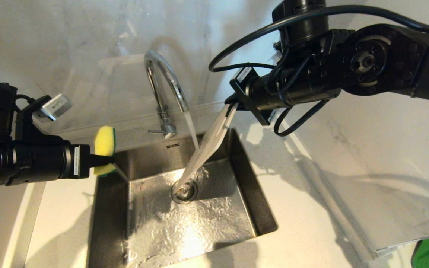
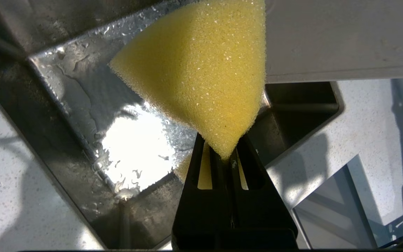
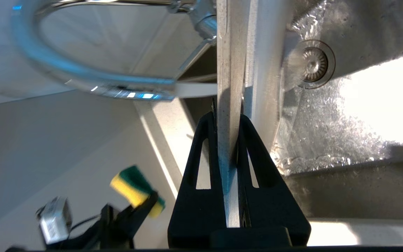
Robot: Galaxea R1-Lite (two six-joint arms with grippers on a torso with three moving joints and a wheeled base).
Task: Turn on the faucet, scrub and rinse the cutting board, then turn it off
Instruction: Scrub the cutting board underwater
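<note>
Over the steel sink point(image 1: 237, 208), the thin cream-beige cutting board point(image 1: 209, 147) hangs on a slant, seen almost edge-on. Its long side runs from the top, near the back wall, down toward the round drain point(image 1: 184, 191). The top end is pinched tight in the right gripper point(image 3: 230, 147), whose two black fingers are squeezed shut on the board's thin edge. The right arm reaches in from the right, high up, with its hand pointing down and to the left.

The shiny chrome faucet with the tall curved spout point(image 1: 162, 80) is on. Its water lands on the side of the board that faces left, then runs down to the drain.

The left gripper point(image 2: 222, 159) waits at the left rim of the sink, pointing to the right. Its fingers are shut on a yellow sponge with a green back point(image 1: 104, 143). The sponge and the board are well apart, and the stream falls between them.

So the wet face of the board lies to the right of the sponge. I think the left arm is the one to scrub, since its sponge already points that way. It would likely need to go across, past the water, to the board.
</note>
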